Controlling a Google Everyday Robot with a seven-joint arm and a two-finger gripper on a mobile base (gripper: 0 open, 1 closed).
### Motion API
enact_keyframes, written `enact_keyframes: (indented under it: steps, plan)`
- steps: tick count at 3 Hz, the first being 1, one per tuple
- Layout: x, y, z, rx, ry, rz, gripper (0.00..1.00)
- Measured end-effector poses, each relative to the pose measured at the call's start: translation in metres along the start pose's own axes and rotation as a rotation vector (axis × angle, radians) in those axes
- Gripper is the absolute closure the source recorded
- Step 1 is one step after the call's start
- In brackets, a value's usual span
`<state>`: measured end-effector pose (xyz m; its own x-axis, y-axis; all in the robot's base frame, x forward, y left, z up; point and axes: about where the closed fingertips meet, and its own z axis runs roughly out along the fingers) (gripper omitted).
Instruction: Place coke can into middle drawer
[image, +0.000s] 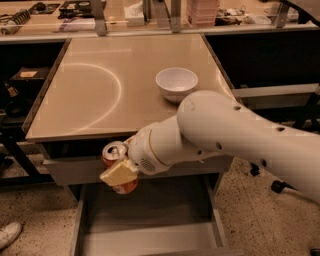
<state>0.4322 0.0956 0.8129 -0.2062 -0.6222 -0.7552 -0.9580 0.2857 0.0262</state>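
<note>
Lower centre of frame: middle drawer (150, 212) stands open below tabletop (100, 75). Over its left rear, coke can (114, 151) hangs slightly tilted, clamped in pincer (120, 173), just before tabletop's front edge. Upper centre: white bowl (176, 82) on tabletop. White arm (240, 135) enters from right, hiding tabletop's front right corner. White shoe (9, 234) lower left.

The bowl (176, 82) sits on the bench (80, 100), upper centre. Before the bench's front edge, lower left, the claw (120, 173) holds the can (114, 151) above the open drawer (150, 220).
</note>
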Motion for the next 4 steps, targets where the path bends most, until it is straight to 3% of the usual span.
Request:
enact_keyframes:
  steps: [1, 2, 3, 4]
  plan:
    - [0.034, 0.018, 0.027, -0.038, -0.014, 0.063, 1.0]
    - [0.034, 0.018, 0.027, -0.038, -0.014, 0.063, 1.0]
    - [0.05, 0.02, 0.044, -0.009, -0.021, 0.087, 1.0]
    - [0.08, 0.021, 0.073, 0.051, -0.026, 0.128, 1.0]
